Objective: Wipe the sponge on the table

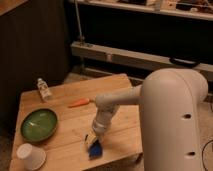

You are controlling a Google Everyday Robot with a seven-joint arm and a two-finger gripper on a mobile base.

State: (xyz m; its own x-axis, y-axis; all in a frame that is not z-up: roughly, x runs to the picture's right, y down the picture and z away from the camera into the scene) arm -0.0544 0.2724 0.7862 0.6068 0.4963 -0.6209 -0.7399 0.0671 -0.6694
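The dark-blue sponge [94, 148] lies on the light bamboo table [60, 100] near its front edge, with a yellowish side showing at its left. My gripper [92, 139] comes down from the white arm and holds the sponge between its fingers, against the wood. The arm's large white body fills the right side of the camera view and hides the table's right end.
A green bowl [38, 123] sits at the table's left, with a white paper cup [30, 156] standing in front of it. An orange carrot [79, 103] lies mid-table and a small bottle [44, 89] stands at the back left. A metal rail runs behind the table.
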